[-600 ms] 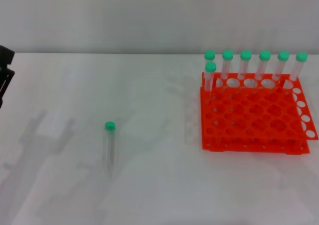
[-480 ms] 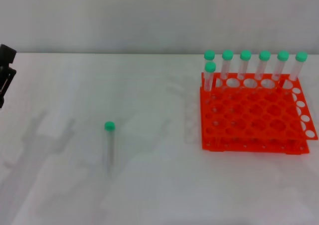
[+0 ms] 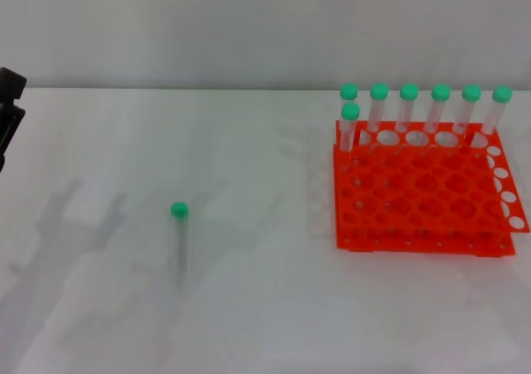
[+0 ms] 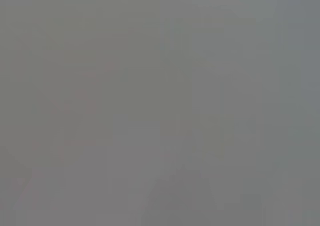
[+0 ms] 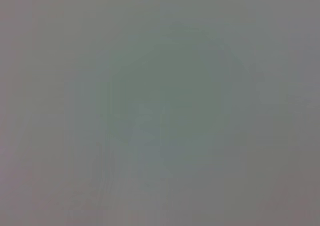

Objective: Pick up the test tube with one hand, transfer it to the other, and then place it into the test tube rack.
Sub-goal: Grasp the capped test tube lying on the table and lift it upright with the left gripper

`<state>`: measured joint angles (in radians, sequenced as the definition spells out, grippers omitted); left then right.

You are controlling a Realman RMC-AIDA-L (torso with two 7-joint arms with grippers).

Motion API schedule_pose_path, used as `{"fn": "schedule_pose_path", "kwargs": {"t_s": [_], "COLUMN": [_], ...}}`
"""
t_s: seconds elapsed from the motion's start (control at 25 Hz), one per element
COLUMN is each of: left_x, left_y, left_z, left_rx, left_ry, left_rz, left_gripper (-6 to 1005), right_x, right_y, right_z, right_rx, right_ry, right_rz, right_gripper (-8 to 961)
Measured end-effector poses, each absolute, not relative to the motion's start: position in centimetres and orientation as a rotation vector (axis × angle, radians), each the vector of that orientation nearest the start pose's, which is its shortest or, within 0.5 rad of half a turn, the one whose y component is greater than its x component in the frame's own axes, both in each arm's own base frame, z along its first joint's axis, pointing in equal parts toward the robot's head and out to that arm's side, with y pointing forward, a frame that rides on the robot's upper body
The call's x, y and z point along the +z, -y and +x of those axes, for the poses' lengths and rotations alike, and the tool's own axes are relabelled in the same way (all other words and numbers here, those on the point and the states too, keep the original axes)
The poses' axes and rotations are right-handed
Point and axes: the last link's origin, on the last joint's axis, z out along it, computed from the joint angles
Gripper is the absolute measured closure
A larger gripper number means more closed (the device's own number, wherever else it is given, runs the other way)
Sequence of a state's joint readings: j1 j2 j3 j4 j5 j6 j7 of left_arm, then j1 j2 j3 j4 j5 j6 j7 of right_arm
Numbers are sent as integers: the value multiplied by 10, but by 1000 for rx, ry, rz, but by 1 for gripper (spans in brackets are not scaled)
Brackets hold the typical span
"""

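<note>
The test tube [image 3: 178,245] lies on the white table at the front left, its green cap [image 3: 179,211] pointing away from me. The orange-red test tube rack [image 3: 423,193] stands at the right, with several green-capped tubes [image 3: 408,109] upright along its back row. Only a black part of my left gripper [image 3: 8,117] shows at the far left edge, well left of the lying tube and apart from it. My right gripper is out of view. Both wrist views show only plain grey.
The white table [image 3: 265,308] runs back to a grey wall. Faint shadows of the arm fall on the table at the left, beside the lying tube. The rack's front rows of holes hold nothing.
The black gripper part at the left edge has moved a little. The lying tube's cap has shifted slightly to the left.
</note>
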<state>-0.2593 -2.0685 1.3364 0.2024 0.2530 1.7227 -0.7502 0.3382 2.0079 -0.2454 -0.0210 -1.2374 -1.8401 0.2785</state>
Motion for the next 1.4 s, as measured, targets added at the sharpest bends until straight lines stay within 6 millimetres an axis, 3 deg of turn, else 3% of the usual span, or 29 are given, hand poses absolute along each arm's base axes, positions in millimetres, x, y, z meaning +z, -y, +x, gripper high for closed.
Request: {"fn": "schedule_pose_path", "kwargs": {"t_s": [0.48,0.92,1.04,1.4], "left_x": [60,105,123,130], "left_y": [-274,-330,-351,-401], "left_z": [-313,-309,-302,-270], "left_rx": [-1460,-1396,-1282,-795], "left_ry": [566,935,1113,1608], "left_rz": [-1561,-1834,-1881,-1911], "left_gripper": [137,139,141,149], "right_x": [80,91,93,101], "right_y": [-276,-285,-288,-288], "right_z": [324,330,330,334], "right_rx": [971,904,893,862], "right_ry": [-61,-47,-42,-35], "right_rz": [-1473,-1452,-1448,-1414], "right_gripper": [83,83,83,83]}}
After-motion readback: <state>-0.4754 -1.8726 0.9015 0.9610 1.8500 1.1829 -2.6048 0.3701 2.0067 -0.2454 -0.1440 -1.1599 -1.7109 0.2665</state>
